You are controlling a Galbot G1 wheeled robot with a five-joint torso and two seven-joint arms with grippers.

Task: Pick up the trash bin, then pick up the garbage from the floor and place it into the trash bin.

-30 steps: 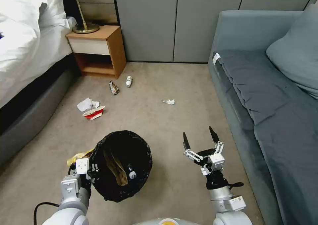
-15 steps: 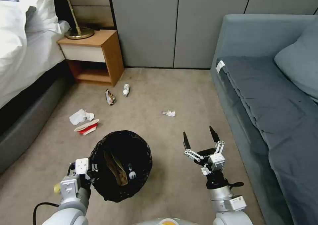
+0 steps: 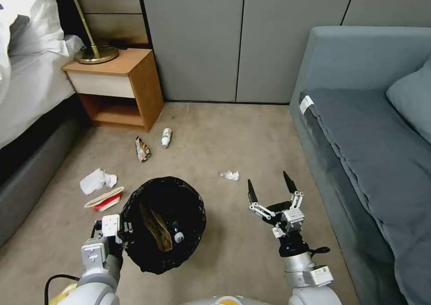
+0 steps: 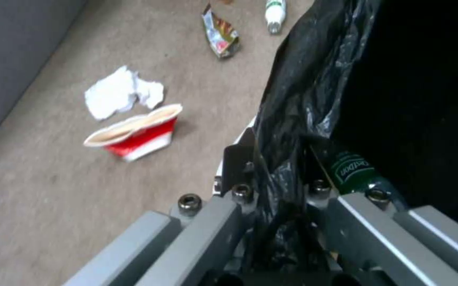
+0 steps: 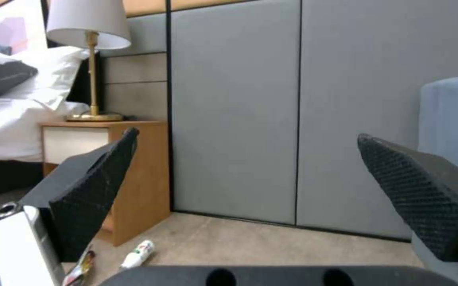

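My left pincer (image 3: 117, 233) is clamped on the rim of the trash bin (image 3: 164, 224), pinching the crinkly black bag liner (image 4: 292, 119) along with the edge, and the bin hangs in front of me above the carpet. Inside it I can see a tan paper bag (image 3: 157, 226) and a green bottle (image 3: 177, 233).

My right pincer (image 3: 271, 189) is held out beside the bin, spread wide and empty.

Out on the carpet: a crumpled tissue (image 3: 230, 175) sits just ahead of the right pincer, probably the easiest grab. It looks feather-light and squishy, so I'd close right down over the middle of the wad. Left of the bin there's a red-and-white paper carton (image 3: 104, 201) touching or nearly touching a bigger tissue (image 3: 96, 180). The carton looks flattened and soft, so I'd guess pinching across its open lip works best. Farther off, near the nightstand (image 3: 117, 87), lie a snack wrapper (image 3: 142, 149) and a small bottle (image 3: 166, 137). The bottle is round and slick, likely to roll, so I'd grip across the body.
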